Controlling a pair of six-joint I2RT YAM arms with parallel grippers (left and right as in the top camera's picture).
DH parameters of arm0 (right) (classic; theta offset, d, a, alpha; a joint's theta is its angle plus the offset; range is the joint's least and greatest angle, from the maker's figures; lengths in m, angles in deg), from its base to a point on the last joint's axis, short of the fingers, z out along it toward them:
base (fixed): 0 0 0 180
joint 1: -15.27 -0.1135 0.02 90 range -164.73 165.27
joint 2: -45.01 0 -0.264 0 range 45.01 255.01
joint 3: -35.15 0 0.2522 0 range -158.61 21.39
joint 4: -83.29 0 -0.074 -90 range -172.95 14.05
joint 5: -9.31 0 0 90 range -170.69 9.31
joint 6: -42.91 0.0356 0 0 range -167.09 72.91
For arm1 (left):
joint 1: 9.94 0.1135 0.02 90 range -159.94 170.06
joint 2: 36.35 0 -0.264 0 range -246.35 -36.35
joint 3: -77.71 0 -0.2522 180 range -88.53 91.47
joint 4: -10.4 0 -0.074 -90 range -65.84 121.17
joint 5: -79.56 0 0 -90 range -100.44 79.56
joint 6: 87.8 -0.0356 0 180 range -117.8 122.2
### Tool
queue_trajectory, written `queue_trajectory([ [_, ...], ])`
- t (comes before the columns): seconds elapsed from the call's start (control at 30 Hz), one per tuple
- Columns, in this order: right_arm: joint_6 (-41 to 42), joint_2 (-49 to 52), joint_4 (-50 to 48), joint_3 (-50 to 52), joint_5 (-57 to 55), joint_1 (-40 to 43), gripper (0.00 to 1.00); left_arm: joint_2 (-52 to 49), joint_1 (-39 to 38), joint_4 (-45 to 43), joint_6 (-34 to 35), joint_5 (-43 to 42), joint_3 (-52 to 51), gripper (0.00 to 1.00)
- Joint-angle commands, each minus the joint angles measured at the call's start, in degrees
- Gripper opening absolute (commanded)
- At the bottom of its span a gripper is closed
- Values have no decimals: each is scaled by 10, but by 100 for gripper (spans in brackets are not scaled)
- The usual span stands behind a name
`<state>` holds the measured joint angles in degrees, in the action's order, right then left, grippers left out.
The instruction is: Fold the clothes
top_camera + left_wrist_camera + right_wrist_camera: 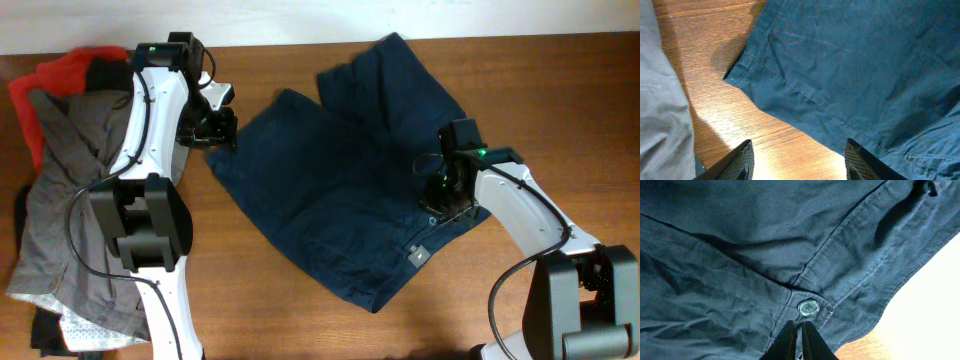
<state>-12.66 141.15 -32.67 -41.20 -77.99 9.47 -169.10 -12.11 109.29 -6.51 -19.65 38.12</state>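
The dark navy shorts [340, 190] lie spread flat in the middle of the table, with a small pale tag [417, 254] near the waistband at the lower right. My left gripper [213, 138] is open and empty at the left leg's hem corner. In the left wrist view its fingers [799, 146] straddle bare wood, and the right finger overlaps the hem of the shorts [865, 60]. My right gripper [440, 200] is at the waistband. In the right wrist view its fingers [799, 325] are shut above the shorts [740, 240], just below the button [808, 307].
A pile of grey, red and black garments [70, 170] covers the table's left side, beside the left arm. The grey garment's edge shows in the left wrist view [660, 100]. Bare wooden table [560, 90] lies to the right of the shorts.
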Motion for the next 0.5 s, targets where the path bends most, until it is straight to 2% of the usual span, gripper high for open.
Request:
queue_trajectory([
  [0.0,3,24,-3,7,1,3,11,26,5,-3,0,12,25,60],
  [0.23,-10,57,-13,8,18,3,12,32,5,0,0,12,114,65],
  [0.47,-25,101,-30,11,12,3,11,32,5,1,-4,16,122,65],
])
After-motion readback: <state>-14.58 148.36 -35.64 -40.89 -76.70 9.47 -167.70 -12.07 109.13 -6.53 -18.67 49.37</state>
